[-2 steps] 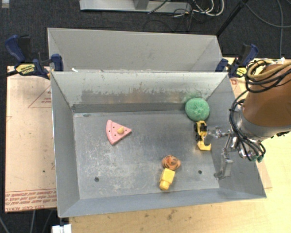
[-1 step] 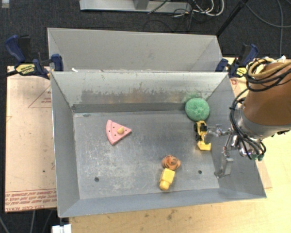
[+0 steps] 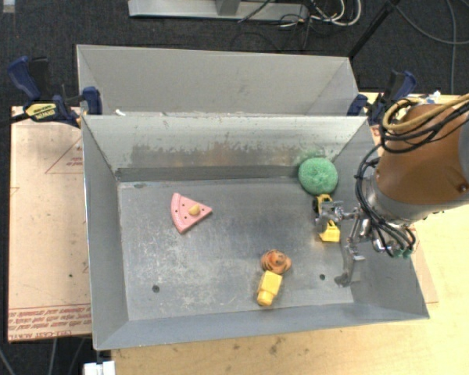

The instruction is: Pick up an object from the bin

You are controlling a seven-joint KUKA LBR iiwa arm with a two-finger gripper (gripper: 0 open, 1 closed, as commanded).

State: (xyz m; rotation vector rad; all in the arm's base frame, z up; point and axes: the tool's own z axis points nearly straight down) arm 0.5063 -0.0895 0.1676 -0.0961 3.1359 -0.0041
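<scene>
My gripper (image 3: pixel 348 258) hangs low at the bin's right side, close to the right wall. Just to its left a small yellow block-like piece with a dark top (image 3: pixel 327 226) lies on the floor, touching or nearly touching the gripper. A green fuzzy ball (image 3: pixel 318 175) rests behind that piece, near the back wall. A yellow and brown toy figure (image 3: pixel 270 277) lies to the gripper's front left, near the front wall.
A pink wedge with a yellow dot (image 3: pixel 189 212) lies on the left half of the floor, far from the gripper. The arm with its orange cover and cables reaches in over the bin's right rim.
</scene>
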